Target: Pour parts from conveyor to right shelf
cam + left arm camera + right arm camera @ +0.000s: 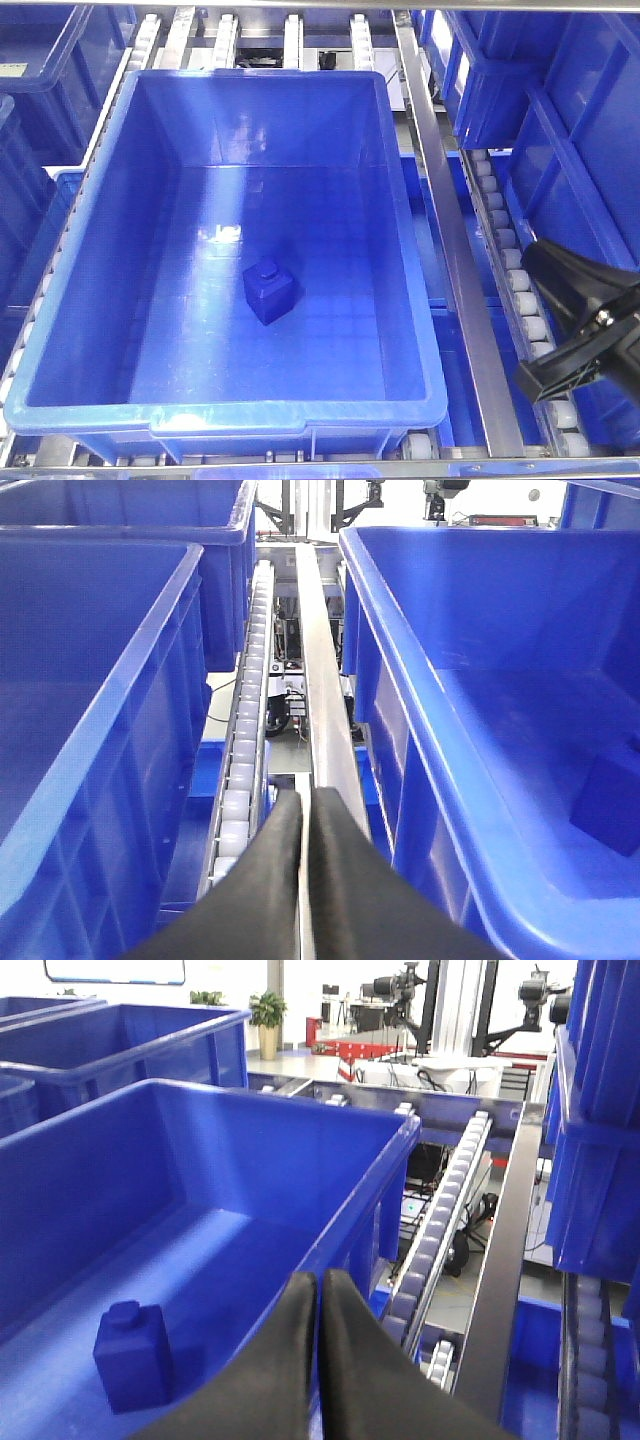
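Front camera high, looking steeply down into central blue tub, both wrist cameras low, close, facing along roller rails, all sharing that tub.

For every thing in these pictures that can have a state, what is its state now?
Blue block: upright, knob on top, lying inside the tub.
Blue tub: on the roller shelf, holds only the block.
Left pincer: shut, empty.
Right pincer: shut, empty.
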